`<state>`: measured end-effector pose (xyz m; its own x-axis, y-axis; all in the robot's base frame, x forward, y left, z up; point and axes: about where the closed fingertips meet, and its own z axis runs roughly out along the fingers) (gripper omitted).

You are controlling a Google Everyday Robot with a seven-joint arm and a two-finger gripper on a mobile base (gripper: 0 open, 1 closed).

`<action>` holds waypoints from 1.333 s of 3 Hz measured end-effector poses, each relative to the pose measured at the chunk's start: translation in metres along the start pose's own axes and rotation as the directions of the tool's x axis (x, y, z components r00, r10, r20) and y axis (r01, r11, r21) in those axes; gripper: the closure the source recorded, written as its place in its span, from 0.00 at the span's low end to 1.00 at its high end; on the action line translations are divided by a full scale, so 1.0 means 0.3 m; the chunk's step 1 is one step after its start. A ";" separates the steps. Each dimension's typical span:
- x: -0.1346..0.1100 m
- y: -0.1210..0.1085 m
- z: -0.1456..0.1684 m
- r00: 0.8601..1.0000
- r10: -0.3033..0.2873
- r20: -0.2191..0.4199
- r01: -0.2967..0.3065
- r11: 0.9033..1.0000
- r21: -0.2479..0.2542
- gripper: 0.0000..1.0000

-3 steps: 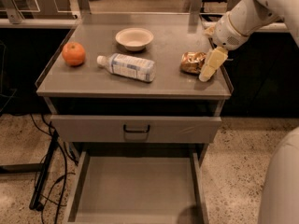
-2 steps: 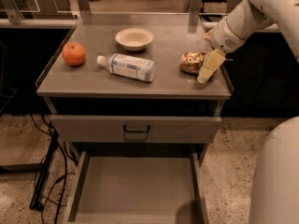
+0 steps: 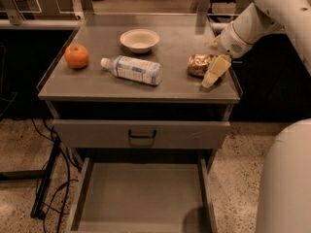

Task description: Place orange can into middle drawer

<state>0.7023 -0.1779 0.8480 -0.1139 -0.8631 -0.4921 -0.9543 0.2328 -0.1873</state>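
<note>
White arm (image 3: 252, 21) slants down, gripper (image 3: 211, 75) beside orange can (image 3: 198, 64) on cabinet top (image 3: 170, 79).

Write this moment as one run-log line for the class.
gripper: beside orange can | orange can: on cabinet top, not yet placed | middle drawer: pulled open

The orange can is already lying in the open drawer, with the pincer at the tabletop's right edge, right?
No. The camera view shows the orange can on the tabletop, not in the middle drawer, beside the pincer at the right edge.
</note>
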 end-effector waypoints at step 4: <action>0.000 0.000 0.000 1.000 0.000 0.000 0.000 1.000 0.000 1.00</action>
<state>0.7023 -0.1778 0.8479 -0.1139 -0.8631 -0.4921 -0.9544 0.2327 -0.1872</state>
